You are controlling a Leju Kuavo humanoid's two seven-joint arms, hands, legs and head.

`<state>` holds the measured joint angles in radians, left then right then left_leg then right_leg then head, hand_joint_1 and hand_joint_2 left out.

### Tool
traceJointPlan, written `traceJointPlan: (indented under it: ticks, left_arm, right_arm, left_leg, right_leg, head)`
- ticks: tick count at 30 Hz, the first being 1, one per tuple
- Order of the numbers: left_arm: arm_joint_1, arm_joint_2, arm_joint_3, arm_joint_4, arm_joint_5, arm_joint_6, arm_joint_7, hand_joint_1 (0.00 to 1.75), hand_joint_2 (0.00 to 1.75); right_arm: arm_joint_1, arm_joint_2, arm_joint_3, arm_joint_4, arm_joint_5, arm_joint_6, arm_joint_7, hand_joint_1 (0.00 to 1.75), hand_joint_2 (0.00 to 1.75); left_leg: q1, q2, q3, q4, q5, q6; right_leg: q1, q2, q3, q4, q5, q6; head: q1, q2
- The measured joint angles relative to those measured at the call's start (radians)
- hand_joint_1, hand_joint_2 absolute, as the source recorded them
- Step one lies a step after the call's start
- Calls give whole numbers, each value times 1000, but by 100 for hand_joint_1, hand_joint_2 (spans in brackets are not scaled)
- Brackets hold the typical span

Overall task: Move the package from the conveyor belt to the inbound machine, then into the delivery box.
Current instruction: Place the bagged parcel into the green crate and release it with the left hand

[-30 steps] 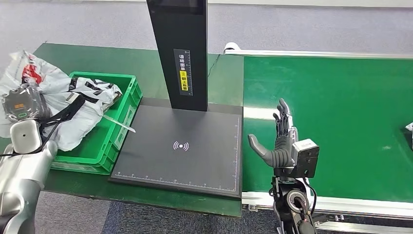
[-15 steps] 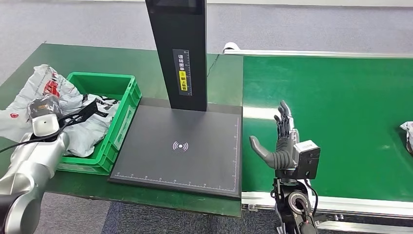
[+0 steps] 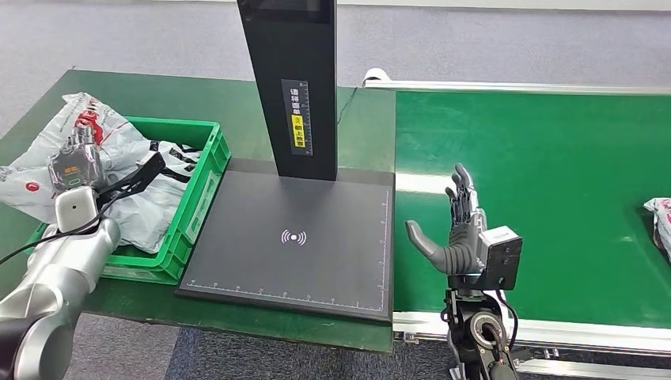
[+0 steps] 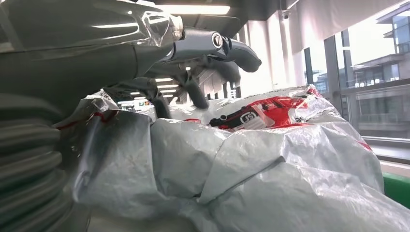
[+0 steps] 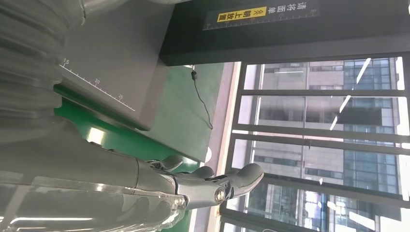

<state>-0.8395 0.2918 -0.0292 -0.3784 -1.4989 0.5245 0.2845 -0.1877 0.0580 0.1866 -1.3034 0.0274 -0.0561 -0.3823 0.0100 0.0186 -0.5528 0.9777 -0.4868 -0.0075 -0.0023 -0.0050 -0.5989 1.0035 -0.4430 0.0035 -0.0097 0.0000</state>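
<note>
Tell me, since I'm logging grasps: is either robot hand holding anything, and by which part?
The left robot hand rests on a grey package at the green delivery box; whether it grips it, and where, cannot be told. The right robot hand holds nothing.

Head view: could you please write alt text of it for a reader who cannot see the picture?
The robot's left hand rests on a grey package lying in a green box at the table's left. Its right hand is raised, open, above the green conveyor belt, beside the black machine with its upright column.
</note>
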Motion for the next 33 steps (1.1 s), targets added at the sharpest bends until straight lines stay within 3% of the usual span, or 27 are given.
traceJointPlan:
  ticks: [3,6,10,14,18,21,26,30,33]
  left_arm:
    - [6,-3,6,-3,20,43,-36,0,175]
    - [36,-14,30,-54,74,143,-146,0,175]
    - [111,-47,84,-201,122,172,-275,0,175]
    - [200,-104,156,-370,201,173,-393,0,175]
    - [306,-186,193,-530,470,145,-589,0,175]
    - [395,-239,155,-656,774,11,-644,0,175]
    - [496,-291,59,-773,1222,-323,-691,0,175]
    - [528,-308,-9,-781,1449,-574,-692,0,175]
    - [544,-321,-50,-776,1554,-700,-681,0,175]
  right_arm:
    - [1,-2,3,-2,0,0,0,0,175]
    - [5,-2,4,-3,0,0,0,0,175]
    - [12,-2,4,-7,3,0,1,0,175]
    - [13,-1,6,-7,16,1,2,0,175]
    - [21,-1,7,-13,34,8,-5,0,175]
    - [39,-1,8,-29,53,20,-15,0,175]
    - [49,-1,17,-35,67,36,-23,0,175]
    - [48,0,30,-34,65,46,-26,0,175]
    - [43,4,35,-30,57,63,-26,0,175]
  left_leg:
    - [0,0,0,0,0,0]
    - [0,0,0,0,0,0]
    - [0,1,0,0,0,0]
    - [-1,1,0,0,-1,0]
    - [-1,0,0,0,-1,0]
    - [-1,0,0,0,-2,0]
    - [-1,-1,-1,0,-2,0]
    - [-1,0,0,0,-2,0]
    - [-1,0,-1,0,-2,0]
  right_leg:
    - [0,0,0,0,0,0]
    - [0,0,0,0,0,0]
    - [0,0,0,0,0,0]
    - [-1,0,0,0,0,0]
    - [-1,0,0,0,-1,1]
    - [-1,0,0,-1,-1,1]
    - [-1,0,0,-1,-1,1]
    - [-1,0,0,-1,-1,1]
    - [-1,0,0,-1,-1,1]
  head:
    - [0,0]
    - [0,0]
    - [0,0]
    - [0,0]
    - [0,0]
    - [0,0]
    - [0,0]
    - [0,0]
    - [0,0]
